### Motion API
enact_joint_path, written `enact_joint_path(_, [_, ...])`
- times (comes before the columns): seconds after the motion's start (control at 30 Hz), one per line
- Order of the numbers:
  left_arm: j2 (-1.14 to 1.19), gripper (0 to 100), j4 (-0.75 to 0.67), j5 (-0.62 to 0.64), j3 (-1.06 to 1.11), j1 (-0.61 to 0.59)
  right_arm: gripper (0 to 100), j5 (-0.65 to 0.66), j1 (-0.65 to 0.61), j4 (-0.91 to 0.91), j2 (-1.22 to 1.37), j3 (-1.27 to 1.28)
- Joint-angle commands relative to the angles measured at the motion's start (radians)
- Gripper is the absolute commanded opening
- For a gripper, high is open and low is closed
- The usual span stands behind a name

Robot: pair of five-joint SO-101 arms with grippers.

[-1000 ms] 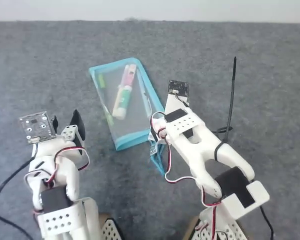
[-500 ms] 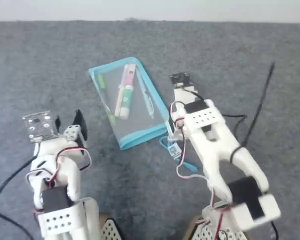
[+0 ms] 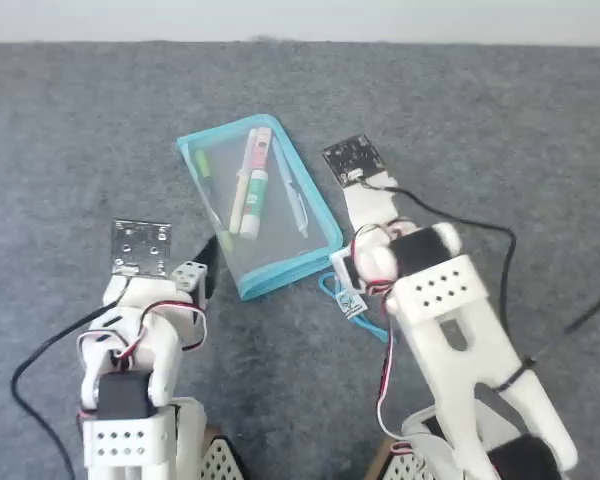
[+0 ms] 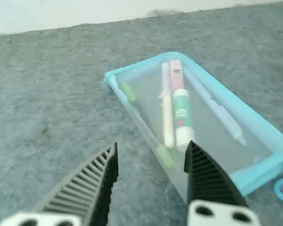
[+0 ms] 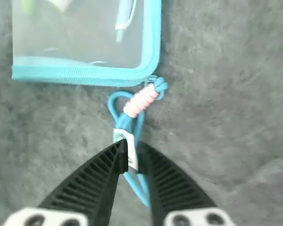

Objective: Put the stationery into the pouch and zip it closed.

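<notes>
A clear pouch (image 3: 265, 235) with teal edging lies flat mid-table, holding a pink-and-green marker (image 3: 255, 180), a green pen (image 3: 206, 172) and a pale blue pen (image 3: 291, 192). My right gripper (image 3: 348, 288) sits at the pouch's near right corner, nearly shut and empty above the blue zipper cord (image 5: 126, 141). The pouch corner (image 5: 132, 75) lies just beyond the fingertips. My left gripper (image 3: 208, 268) hovers open at the near left edge of the pouch (image 4: 198, 117), nothing between its fingers (image 4: 203, 174).
Grey carpet covers the table. The far edge meets a pale wall (image 3: 300, 20). A black cable (image 3: 480, 225) runs from the right arm across the carpet to the right. Both arm bases stand at the near edge.
The right arm rose and turned. The left arm moved right, toward the pouch's near left edge.
</notes>
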Motion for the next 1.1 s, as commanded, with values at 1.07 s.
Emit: enact_joint_path(1.07, [-0.002,22,-0.035,0.040,-0.005,-0.071,21.0,-0.221,-0.007,-0.266,0.665,-0.245])
